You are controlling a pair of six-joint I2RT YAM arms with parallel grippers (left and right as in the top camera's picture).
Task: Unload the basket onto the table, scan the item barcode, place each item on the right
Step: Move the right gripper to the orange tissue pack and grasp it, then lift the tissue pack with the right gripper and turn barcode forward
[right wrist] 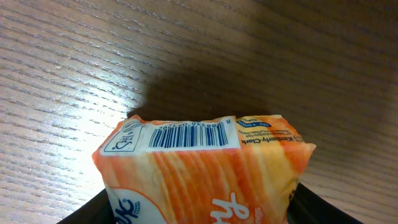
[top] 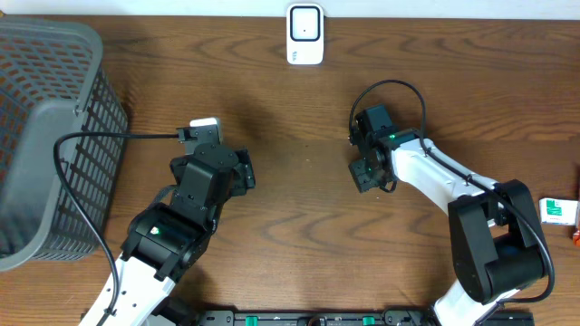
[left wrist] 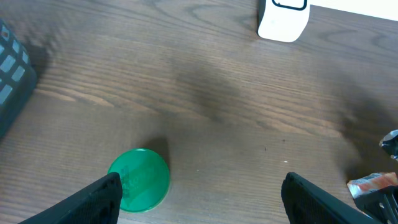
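**Orange tissue pack [right wrist: 205, 180] pinched by the right gripper [top: 365, 172], scanner well apart**

Close to the right wrist camera, the soft orange-and-white pack fills the lower half of the view. A dark finger presses against each of its sides. Its upper end shows a white panel with a blue barcode [right wrist: 186, 135], which faces the lens. Behind it lies the wooden table [top: 299, 226], where the pack casts a dark shadow.

From overhead, the right arm reaches toward the table's middle. A white scanner [top: 305, 34] stands upright at the far edge, well apart from the pack, with bare wood between them.

The left gripper [left wrist: 200, 186] hangs over the table with its fingers spread wide and nothing between them. A round green lid [left wrist: 140, 179] lies flat just beside its left finger [left wrist: 99, 196]. A grey mesh basket [top: 45, 118] stands at the far left, and a small green-and-white box [top: 557, 211] lies near the right edge
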